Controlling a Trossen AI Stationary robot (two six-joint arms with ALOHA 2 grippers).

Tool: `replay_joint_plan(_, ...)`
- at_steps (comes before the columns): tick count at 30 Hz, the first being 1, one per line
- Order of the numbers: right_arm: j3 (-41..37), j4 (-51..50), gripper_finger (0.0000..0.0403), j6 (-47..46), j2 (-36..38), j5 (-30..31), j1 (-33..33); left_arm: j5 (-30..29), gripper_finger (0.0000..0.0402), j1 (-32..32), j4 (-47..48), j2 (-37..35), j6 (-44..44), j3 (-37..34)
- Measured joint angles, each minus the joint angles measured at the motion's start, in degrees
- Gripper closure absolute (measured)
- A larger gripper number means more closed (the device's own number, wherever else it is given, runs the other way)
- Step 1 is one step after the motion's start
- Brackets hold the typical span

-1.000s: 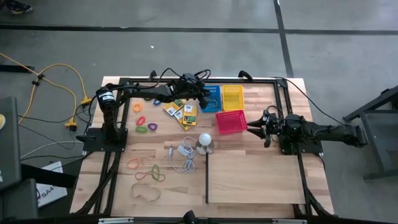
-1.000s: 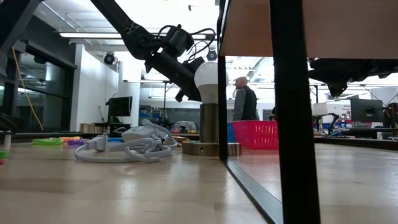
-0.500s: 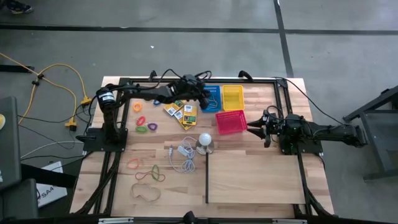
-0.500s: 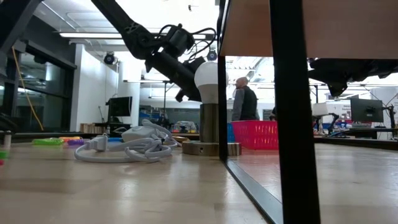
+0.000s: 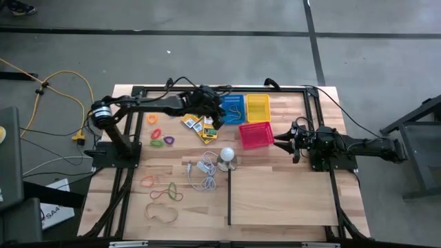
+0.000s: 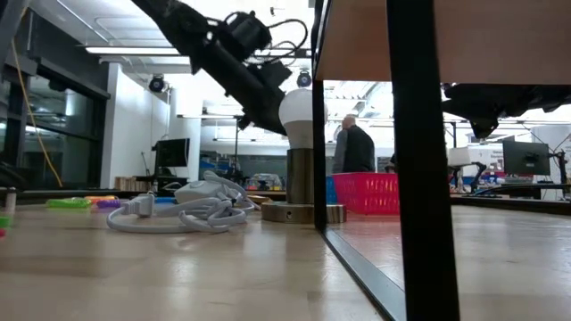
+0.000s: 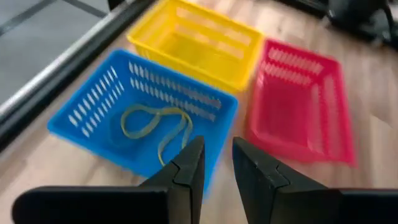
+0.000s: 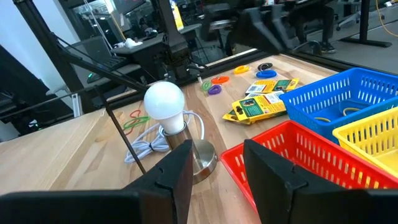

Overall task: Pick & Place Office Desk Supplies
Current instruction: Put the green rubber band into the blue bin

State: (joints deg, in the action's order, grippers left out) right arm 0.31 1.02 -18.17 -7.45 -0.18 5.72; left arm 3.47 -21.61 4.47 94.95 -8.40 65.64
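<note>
- The left pincer (image 7: 214,163) hovered just beside the blue basket (image 7: 93,115), its fingers a narrow gap apart and holding nothing.
- A yellow rubber band (image 7: 155,124) lay inside the blue basket; the yellow basket (image 5: 258,107) stood next to it and the red basket (image 5: 255,135) just nearby.
- Yellow-and-green packets (image 5: 200,125) lay on the tabletop (image 5: 282,200) beside the blue basket, with coloured rings (image 5: 160,138) further towards the left arm's base.
- Loose rubber bands (image 5: 162,201) lay near the tabletop's front edge, well apart from the baskets.
- The right pincer (image 5: 284,140) waited just beside the red basket, fingers apart and empty.
- A white bulb (image 5: 227,154) on its base stood by a coiled cord (image 5: 202,172).
</note>
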Motion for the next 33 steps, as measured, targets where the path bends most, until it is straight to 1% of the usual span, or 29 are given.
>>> replay_joint_plan(2, -0.01, 0.01, 0.0272, 0.0, -0.01, 0.0, 0.01, -0.95, 0.0323, 1.09, 3.68, -2.04, 0.0, -0.55)
replay_joint_plan(10, -0.02, 0.0, 0.0272, 0.0, 0.0, 0.0, 0.0, -1.63, 0.0323, 6.03, 19.77, -9.3, -0.01, -1.07)
replay_joint_plan(14, -0.01, 0.0, 0.0272, 0.0, -0.01, 0.0, 0.01, -3.21, 0.0323, 8.92, 26.1, -12.46, -1.8, -1.16)
replay_joint_plan(18, -0.02, 0.0, 0.0272, 0.01, 0.0, 0.02, 0.0, -5.83, 0.0323, 12.67, 27.04, -16.7, -4.72, -4.21)
replay_joint_plan(24, -0.02, 0.0, 0.0272, 0.0, 0.0, 0.0, 0.0, -10.55, 0.0323, 18.88, 27.82, -23.51, -13.86, -11.92)
replay_joint_plan(29, -0.02, 0.0, 0.0272, 0.0, 0.0, 0.02, 0.02, -15.39, 0.0323, 26.23, 28.15, -28.02, -23.21, -17.41)
replay_joint_plan(33, -0.02, 0.01, 0.0272, 0.0, 0.0, 0.0, 0.0, -19.29, 0.0323, 32.94, 30.89, -30.05, -30.1, -19.19)
